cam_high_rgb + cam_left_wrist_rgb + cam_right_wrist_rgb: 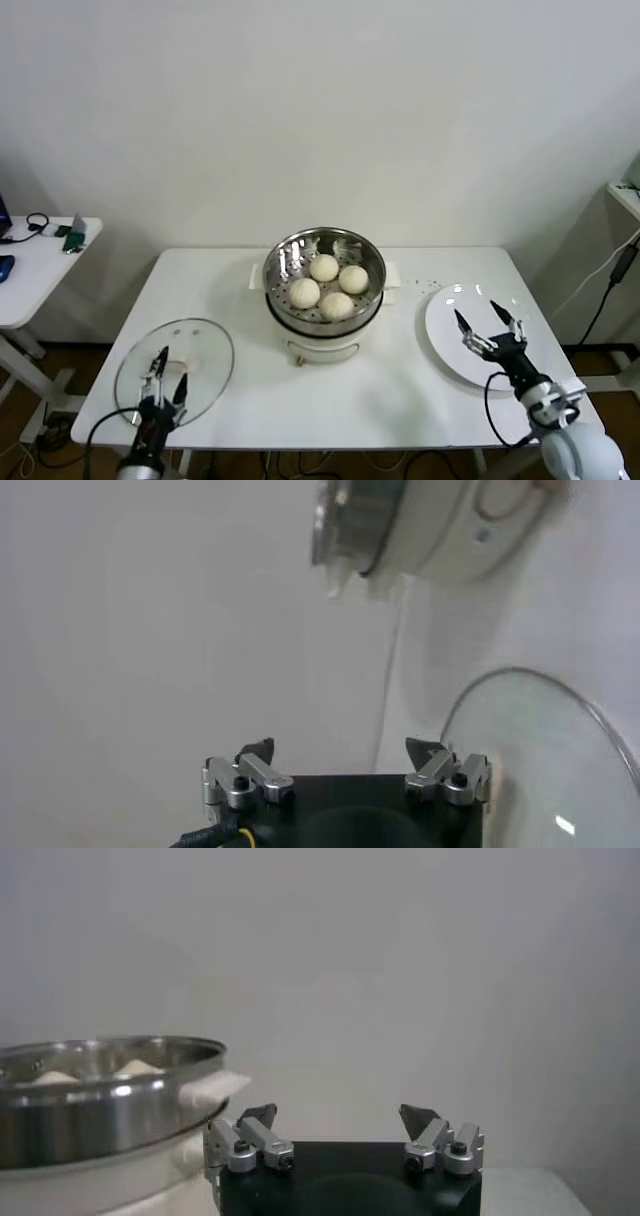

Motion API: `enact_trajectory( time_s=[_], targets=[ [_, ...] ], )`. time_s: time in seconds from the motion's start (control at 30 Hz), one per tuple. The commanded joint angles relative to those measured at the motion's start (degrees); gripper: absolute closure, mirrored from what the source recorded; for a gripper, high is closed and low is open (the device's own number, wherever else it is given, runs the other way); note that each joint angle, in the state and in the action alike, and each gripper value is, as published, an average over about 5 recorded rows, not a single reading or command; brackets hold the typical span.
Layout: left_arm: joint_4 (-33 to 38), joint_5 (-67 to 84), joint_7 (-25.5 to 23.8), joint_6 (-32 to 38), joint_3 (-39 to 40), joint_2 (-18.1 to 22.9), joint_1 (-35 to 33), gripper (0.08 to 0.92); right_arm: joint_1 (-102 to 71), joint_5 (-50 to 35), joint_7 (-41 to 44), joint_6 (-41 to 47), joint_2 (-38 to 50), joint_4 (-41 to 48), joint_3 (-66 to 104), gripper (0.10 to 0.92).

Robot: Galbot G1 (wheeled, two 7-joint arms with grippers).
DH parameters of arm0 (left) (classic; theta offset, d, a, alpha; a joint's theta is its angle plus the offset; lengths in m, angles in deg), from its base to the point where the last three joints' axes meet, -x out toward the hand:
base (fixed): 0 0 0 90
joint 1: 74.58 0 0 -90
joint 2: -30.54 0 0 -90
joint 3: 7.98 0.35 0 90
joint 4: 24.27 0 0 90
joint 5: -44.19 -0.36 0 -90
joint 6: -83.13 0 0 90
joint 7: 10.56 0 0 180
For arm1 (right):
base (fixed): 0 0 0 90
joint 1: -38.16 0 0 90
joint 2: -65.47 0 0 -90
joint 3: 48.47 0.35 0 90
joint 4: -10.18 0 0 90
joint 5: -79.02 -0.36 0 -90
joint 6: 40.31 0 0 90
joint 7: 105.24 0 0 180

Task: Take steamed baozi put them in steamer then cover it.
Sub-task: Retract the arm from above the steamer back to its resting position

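far on your left there's a small white side table (40, 262) with some dark gadgets on it, well apart from the work.

next, at the front left corner of the main white table (220, 400), your left gripper (165, 372) hangs over the near edge of the glass lid (176, 366). its claw is spread wide and nothing sits between the fingers; in the left wrist view the two fingertips (258, 752) stand far apart with mostly bare wall between them, and the lid's curved rim (540, 720) shows off to one side. the lid lies flat on the table, off the pot.

move to the middle and there's the steamer (324, 281), the shiny steel basket seated on its cream-white pot base (322, 348), toward the back of the table. all four steamed baozi (329, 284) are inside it, clustered close together on the perforated floor. the basket is uncovered. from the right wrist view you catch the steamer's steel wall (90, 1098) side-on, with the tops of two buns peeking over the rim.

further right, the round white plate (450, 330) sits on the table's right side with nothing on it but your right gripper (488, 318) hovering above. that claw is spread too, fingers splayed and pinching nothing; the right wrist view shows the same wide gap between its tips (260, 1116).
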Motion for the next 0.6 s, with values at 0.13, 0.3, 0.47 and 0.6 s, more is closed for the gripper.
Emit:
enact_trajectory(
  time_s=[0.13, 0.3, 0.47, 0.6],
  targets=[
    [-17.8, -19.5, 3.6, 3.2, -1.7, -2.6, 13.0, 0.177, -4.3, 2.4, 0.4, -0.7, -3.1, 0.9, 3.4, 0.203],
    [-22.4, -19.0, 1.5, 3.6, -1.8, -4.5, 16.8, 0.177, -4.5, 2.6, 1.0, -1.2, -2.1, 1.6, 4.3, 0.203],
    [-25.7, -18.9, 0.2, 3.8, -2.8, -5.7, 19.5, 0.177, -4.6, 2.5, 1.3, -1.3, -1.9, 1.6, 5.1, 0.203],
    [-27.1, -17.7, -0.2, 3.7, -3.3, -7.1, 20.9, 0.177, -4.8, 2.6, 1.6, -1.3, -2.2, 1.5, 5.4, 0.203]
  ],
)
